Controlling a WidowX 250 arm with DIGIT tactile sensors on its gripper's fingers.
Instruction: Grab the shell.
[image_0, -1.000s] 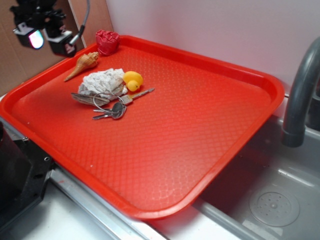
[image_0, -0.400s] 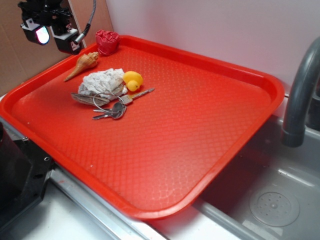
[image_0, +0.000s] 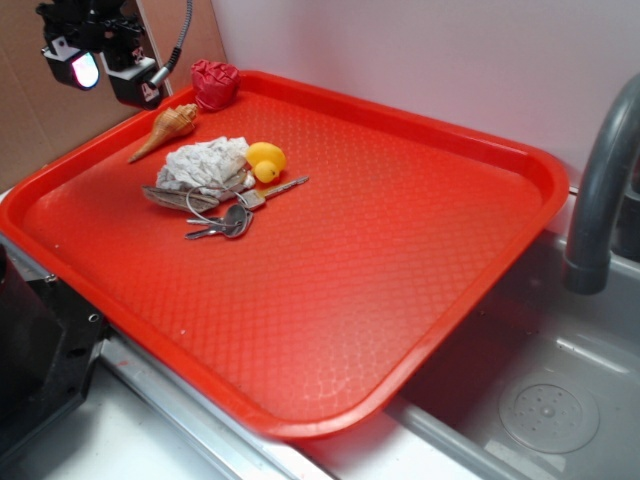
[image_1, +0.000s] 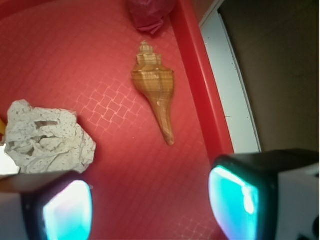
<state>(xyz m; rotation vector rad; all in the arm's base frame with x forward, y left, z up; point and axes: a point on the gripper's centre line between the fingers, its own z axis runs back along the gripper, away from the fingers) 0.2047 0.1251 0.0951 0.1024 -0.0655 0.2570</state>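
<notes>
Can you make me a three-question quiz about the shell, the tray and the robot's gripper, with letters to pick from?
1. Where does the shell lie on the red tray?
A. In the middle of the tray
B. Near the tray's edge, between the crumpled red thing and the whitish cloth lump
C. In the sink

2. What colour is the small round thing beside the cloth lump?
A. Yellow
B. Blue
C. Green

3. What is the gripper doing?
A. Squeezing the shell
B. Holding the keys
C. Open, above the tray, touching nothing

Answers:
1 B: in the wrist view the shell sits close to the raised rim, with the red thing past its wide end and the cloth to the other side.
2 A: the exterior view shows it bright yellow.
3 C: its two fingers stand wide apart with the shell lying free on the tray.
</notes>
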